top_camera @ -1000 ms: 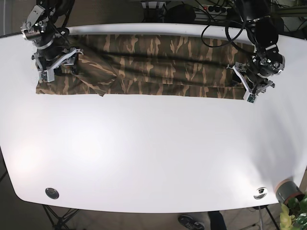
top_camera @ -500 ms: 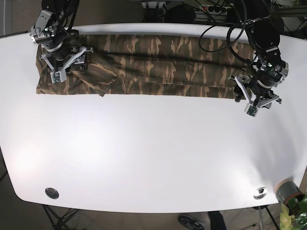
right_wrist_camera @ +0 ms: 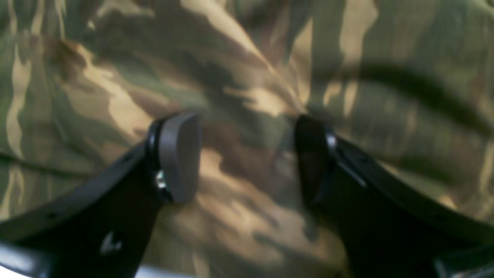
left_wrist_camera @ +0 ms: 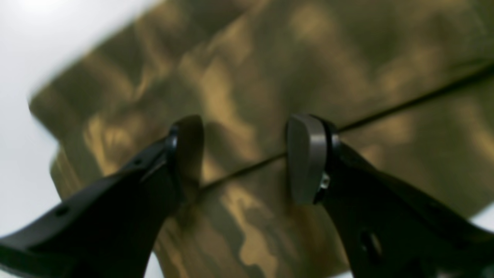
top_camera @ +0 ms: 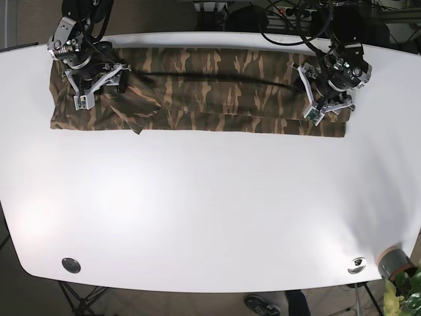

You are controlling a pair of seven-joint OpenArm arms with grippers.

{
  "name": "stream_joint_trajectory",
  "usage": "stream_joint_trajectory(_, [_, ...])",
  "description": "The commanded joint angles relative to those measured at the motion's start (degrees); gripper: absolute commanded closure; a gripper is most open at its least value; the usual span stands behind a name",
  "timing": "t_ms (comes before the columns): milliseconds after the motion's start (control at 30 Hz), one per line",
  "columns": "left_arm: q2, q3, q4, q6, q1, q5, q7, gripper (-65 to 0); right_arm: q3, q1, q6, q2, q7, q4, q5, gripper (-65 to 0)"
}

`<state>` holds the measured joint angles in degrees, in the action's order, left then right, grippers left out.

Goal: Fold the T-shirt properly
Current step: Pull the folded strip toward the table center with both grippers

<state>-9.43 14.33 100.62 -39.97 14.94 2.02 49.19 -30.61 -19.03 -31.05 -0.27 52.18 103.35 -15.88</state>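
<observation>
The camouflage T-shirt (top_camera: 210, 89) lies as a long folded band along the far side of the white table (top_camera: 210, 210). My left gripper (top_camera: 325, 105) hovers over the shirt's right end. In the left wrist view it (left_wrist_camera: 245, 158) is open, with a fold edge of the T-shirt (left_wrist_camera: 270, 69) running below its fingers. My right gripper (top_camera: 99, 87) is over the rumpled left end. The right wrist view shows it (right_wrist_camera: 247, 158) open too, with nothing but wrinkled T-shirt (right_wrist_camera: 247, 69) cloth beneath. Neither gripper holds any cloth.
Black cables (top_camera: 289, 16) hang behind the table's far edge. Two round metal fittings (top_camera: 71, 265) (top_camera: 357, 265) sit near the front corners. A grey pot with a plant (top_camera: 396, 263) stands off the front right corner.
My left gripper moved from beyond the shirt's right edge up and left, so it now sits over the shirt's right end. My right gripper shifted slightly toward the far edge.
</observation>
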Motion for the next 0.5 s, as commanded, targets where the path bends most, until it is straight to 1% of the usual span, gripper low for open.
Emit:
stream_joint_trajectory(0, [-0.37,-0.13,-2.82,-0.03,-1.71,-0.4,-1.85,-31.8,0.15,0.87,0.06,0.58,0.52,-2.47,-0.16,-37.7])
stream_joint_trajectory(67, [-0.81,-0.13,-5.19,-0.03,-3.2,-0.57,-3.34,-31.8,0.06,3.16,0.15,1.64,0.52,-4.76,-0.16,-37.7])
stream_joint_trajectory(167, [-2.04,-0.39,-8.97,-0.03,-5.66,-0.57,-5.1,-31.8,0.06,6.59,0.15,2.34,0.43,-9.5,-0.16,-37.7])
stream_joint_trajectory(333, [-2.22,-0.04,-14.95,-0.03,-11.12,-0.57,-5.36,-31.8,0.06,12.92,0.23,4.8,-1.33,-16.71,-0.16,-37.7])
stream_joint_trajectory(400, [-3.36,0.05,-16.27,-0.03,-12.87,-0.57,-5.36,-31.8,0.06,15.99,0.32,6.12,-1.94,-20.49,-0.08,-37.7])
stream_joint_trajectory(433, [-3.71,0.05,-16.88,-0.03,-13.66,-0.48,-5.36,-31.8,0.06,17.66,0.59,6.65,-2.38,-22.87,-0.08,-37.7])
stream_joint_trajectory(467, [-3.98,0.05,-17.85,-0.03,-14.72,-0.48,-5.36,-31.8,0.06,19.77,1.64,7.61,-3.26,-25.94,-0.08,-37.7])
